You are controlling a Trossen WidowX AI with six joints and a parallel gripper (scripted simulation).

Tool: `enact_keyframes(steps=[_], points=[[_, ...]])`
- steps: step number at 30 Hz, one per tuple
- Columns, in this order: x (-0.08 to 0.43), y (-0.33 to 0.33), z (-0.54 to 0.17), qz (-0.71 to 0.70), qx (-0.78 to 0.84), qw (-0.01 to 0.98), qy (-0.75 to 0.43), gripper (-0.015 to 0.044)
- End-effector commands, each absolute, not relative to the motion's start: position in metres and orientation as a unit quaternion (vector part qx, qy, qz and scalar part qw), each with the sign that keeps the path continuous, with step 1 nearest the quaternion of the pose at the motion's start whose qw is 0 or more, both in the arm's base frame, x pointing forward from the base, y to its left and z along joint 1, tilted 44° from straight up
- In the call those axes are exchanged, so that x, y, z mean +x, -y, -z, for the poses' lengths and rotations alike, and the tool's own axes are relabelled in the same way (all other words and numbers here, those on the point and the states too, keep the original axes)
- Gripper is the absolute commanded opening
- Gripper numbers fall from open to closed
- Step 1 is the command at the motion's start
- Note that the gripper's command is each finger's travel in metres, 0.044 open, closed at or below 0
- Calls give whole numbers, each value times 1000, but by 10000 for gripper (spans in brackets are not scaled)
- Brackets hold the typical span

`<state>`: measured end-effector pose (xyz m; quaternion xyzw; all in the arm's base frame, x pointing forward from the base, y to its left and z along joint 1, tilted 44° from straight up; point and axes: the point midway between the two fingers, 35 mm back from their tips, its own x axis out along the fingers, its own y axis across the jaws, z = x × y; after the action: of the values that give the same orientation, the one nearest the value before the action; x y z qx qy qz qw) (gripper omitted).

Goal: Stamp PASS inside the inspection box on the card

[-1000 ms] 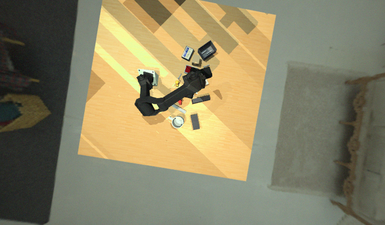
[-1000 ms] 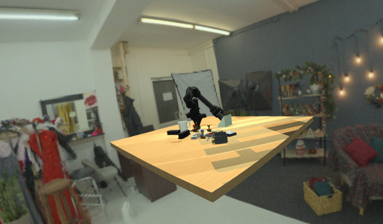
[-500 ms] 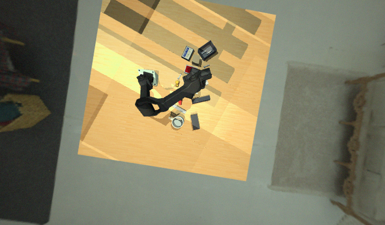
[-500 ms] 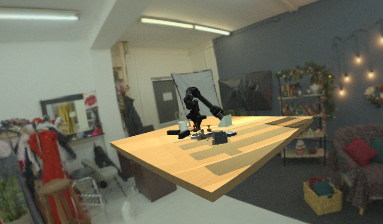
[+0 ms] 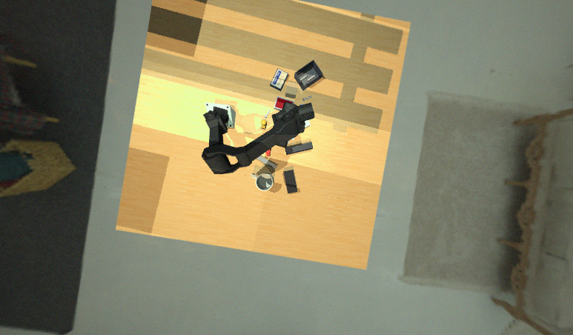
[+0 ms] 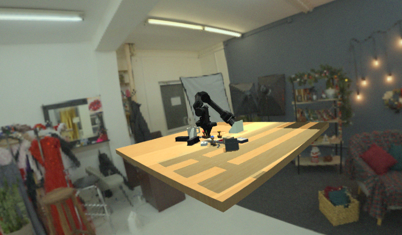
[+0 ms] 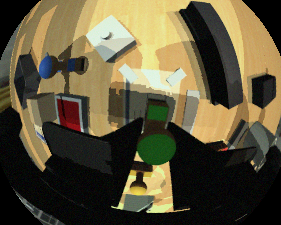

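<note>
My gripper (image 7: 155,124) is shut on the green-knobbed stamp (image 7: 156,149), held knob toward the wrist camera; in the top and exterior views the arm or clutter hides it. The stamp's brown base with a green patch is over the near part of the pale card (image 7: 154,77). Whether it touches the card I cannot tell. The inspection box and any print are hidden or too shadowed to make out. The red ink pad (image 5: 282,103) (image 7: 70,115), in a light frame, lies open to the left of the held stamp in the wrist view.
A blue-knobbed stamp (image 7: 46,67), a yellow-knobbed one (image 5: 263,122) (image 7: 138,187) and a red item (image 5: 267,153) stand around. Black blocks (image 5: 299,147) (image 5: 290,180) and a mug (image 5: 264,187) lie on one side, a dark bin (image 5: 315,68) and a blue-white box (image 5: 279,78) on the other.
</note>
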<state>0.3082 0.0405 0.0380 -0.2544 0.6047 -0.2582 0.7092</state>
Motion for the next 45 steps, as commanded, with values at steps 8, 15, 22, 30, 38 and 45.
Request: enact_keyframes(steps=[8,15,22,30,38,45], points=[[308,-34,-32,258,-259,707,-605,0],[308,-31,-29,258,-259,708,-605,0],[308,-27,-26,258,-259,708,-604,0],[308,-25,-24,258,-260,708,-604,0],[308,-25,-23,258,-260,708,-604,0],[308,-24,-22,258,-260,708,-604,0]])
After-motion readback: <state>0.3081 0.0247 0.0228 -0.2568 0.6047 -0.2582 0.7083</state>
